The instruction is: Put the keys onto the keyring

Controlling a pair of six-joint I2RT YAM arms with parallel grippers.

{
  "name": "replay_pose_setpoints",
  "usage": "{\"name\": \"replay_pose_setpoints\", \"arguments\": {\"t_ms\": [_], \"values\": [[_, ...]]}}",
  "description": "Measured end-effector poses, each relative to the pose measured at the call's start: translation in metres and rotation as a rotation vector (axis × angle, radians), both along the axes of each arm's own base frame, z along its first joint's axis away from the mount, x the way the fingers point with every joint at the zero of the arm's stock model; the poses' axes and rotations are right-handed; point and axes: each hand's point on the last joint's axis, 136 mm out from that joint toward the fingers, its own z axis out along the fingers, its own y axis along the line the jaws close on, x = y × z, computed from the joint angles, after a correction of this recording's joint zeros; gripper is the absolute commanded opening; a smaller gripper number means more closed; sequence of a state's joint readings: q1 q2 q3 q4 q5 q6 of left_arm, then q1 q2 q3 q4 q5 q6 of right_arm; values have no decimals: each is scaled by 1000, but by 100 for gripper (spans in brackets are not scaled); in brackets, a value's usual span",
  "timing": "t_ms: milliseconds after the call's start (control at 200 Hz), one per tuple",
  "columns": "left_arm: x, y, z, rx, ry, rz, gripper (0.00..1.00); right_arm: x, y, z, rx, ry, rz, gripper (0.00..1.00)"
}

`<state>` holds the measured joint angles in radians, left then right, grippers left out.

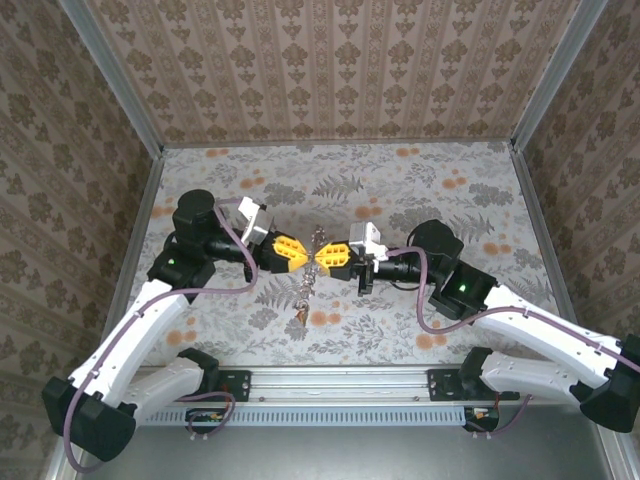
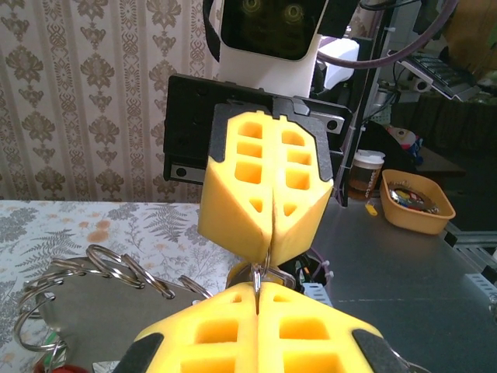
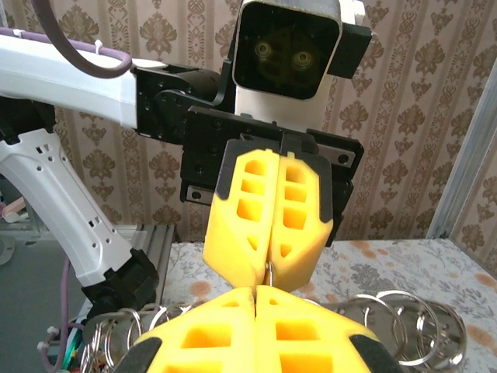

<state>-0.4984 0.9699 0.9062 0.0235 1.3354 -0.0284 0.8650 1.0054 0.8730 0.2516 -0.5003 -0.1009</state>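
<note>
My left gripper (image 1: 303, 254) and right gripper (image 1: 324, 256) meet tip to tip above the middle of the table, both shut. In the left wrist view a thin flat metal piece, seemingly a key (image 2: 257, 278), stands edge-on in my left gripper (image 2: 258, 294). A small loop of the keyring (image 2: 268, 260) runs from it up into the right gripper (image 2: 272, 242). The right wrist view shows that metal (image 3: 269, 272) between my right gripper (image 3: 255, 294) and the left gripper (image 3: 268, 264). A string of rings and keys (image 1: 305, 292) hangs below the tips. A red tag (image 2: 62, 367) peeks in.
Several loose metal rings (image 2: 124, 268) trail left of the left fingers, and more rings (image 3: 408, 318) lie beside the right fingers. Patterned walls close in the floral table (image 1: 420, 190). An aluminium rail (image 1: 340, 385) runs along the near edge. An orange bowl (image 2: 415, 200) sits beyond the table.
</note>
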Motion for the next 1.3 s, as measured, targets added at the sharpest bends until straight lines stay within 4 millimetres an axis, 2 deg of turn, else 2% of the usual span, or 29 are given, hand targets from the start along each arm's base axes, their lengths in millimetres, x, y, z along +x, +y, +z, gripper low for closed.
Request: {"name": "replay_pose_setpoints", "arguments": {"t_ms": [760, 1300], "values": [[1, -2, 3, -8, -2, 6, 0, 5, 0, 13, 68, -35, -28, 0], [2, -2, 4, -9, 4, 10, 0, 7, -3, 12, 64, -51, -49, 0]]}}
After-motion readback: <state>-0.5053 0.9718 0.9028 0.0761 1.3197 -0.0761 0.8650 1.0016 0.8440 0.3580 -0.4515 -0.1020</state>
